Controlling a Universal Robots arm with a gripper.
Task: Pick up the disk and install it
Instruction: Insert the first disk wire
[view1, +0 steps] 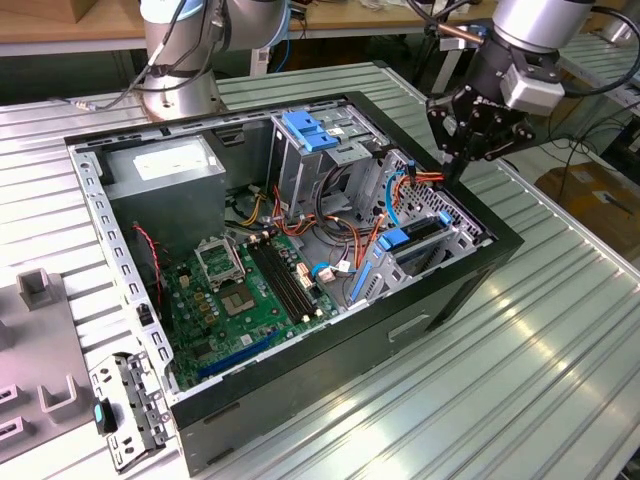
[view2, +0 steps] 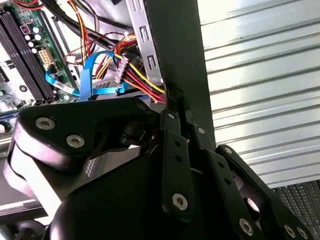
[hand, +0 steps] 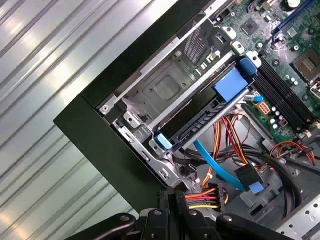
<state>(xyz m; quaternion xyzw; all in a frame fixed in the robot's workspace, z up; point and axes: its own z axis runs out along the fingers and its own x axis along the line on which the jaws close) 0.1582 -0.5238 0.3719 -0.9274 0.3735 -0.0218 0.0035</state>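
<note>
- The ribbed, silver metal desk carries everything.
- An open black computer case lies on its side on the desk, with its inside facing up.
- The grey robot arm reaches in over the case's corner on the exterior view's right.
- A grey power-supply box with a white sticker sits in the case's corner on the exterior view's left.
- A green motherboard covers the case floor just beside that box.
- A metal cage with a blue plastic top stands near the middle of the far wall.
- The disk, a flat dark drive with blue plastic side rails, sits on edge inside the metal bay at the case's corner on the exterior view's right. In the first wrist view the disk runs along the bay between a blue tab at one end and a pale blue one at the other.
- The black pincer hangs over the case rim, near the disk but apart from it. In the second wrist view the pincer is clenched, its tips nearly together with something thin between them, close to the case wall.
- A bundle of red, yellow and orange wires and a flat pale blue cable lie near the pincer.
- A small metal bracket with a blue knob lies on the desk outside the case.
</note>
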